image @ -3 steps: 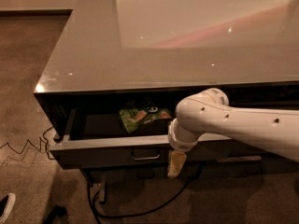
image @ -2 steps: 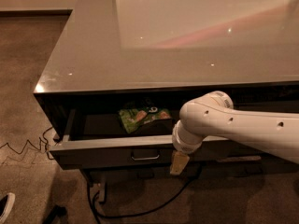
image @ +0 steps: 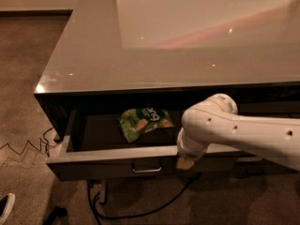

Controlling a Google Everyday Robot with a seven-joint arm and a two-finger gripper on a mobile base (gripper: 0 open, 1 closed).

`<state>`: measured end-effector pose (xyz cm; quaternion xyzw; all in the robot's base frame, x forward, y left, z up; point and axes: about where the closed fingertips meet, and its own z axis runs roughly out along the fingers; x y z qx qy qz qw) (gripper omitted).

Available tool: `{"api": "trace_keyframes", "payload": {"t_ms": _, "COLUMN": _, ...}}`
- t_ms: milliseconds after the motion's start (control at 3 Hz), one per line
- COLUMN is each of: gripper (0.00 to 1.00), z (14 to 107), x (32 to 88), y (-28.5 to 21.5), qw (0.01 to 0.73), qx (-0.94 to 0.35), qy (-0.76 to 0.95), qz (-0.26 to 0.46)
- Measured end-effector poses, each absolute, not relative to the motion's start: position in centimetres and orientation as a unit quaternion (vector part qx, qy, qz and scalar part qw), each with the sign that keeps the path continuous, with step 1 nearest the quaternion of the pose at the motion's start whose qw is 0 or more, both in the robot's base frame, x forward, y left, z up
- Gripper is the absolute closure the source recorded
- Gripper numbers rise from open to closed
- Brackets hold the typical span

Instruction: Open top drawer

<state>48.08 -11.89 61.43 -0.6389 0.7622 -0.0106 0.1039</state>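
Drawer front sits lower in the camera view than a second ago, so the top drawer (image: 96, 168) has come further out of the desk (image: 117, 55). The gripper (image: 185, 163) has drifted a little to the right with it. Desk corner unchanged.

- Top drawer: well open, front clear of the desk edge, dark inside exposed. Its front runs slightly askew to the desk edge.
- Gripper: hangs below the white arm (image: 253, 132), at the upper edge of the drawer front and to the right of the bar handle (image: 146, 168), not on it. Cannot tell whether it is spread or pressed together; its tip is a pale stub against the dark front.
- Likely reason for that placement: pulling on the front's top edge from inside the opening rather than on the small handle. This is a judgement; the contact itself is not visible.
- Arm reaches in from the right, low and level with the drawer, which suits a straight outward pull.
- Green snack bag (image: 145, 121) lies flat towards the back of the drawer, left of the arm and apart from it.
- Cables trail on the floor (image: 28, 55) under and left of the desk.

Task reads as nearly done.
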Motion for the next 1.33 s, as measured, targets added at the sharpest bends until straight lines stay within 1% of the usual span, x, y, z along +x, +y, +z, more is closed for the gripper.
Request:
{"api": "trace_keyframes", "payload": {"t_ms": 333, "gripper": 0.86, "z": 61.58, "x": 46.78, "y": -12.23, "qw": 0.096, "qx": -0.625, "qy": 0.774, "qz": -0.014}}
{"api": "trace_keyframes", "payload": {"t_ms": 667, "gripper": 0.83, "z": 61.6, "x": 46.74, "y": -12.14, "qw": 0.096, "qx": -0.625, "qy": 0.774, "qz": -0.014}}
{"api": "trace_keyframes", "payload": {"t_ms": 1333, "gripper": 0.36, "z": 61.6, "x": 46.74, "y": -12.14, "qw": 0.096, "qx": -0.625, "qy": 0.774, "qz": -0.014}}
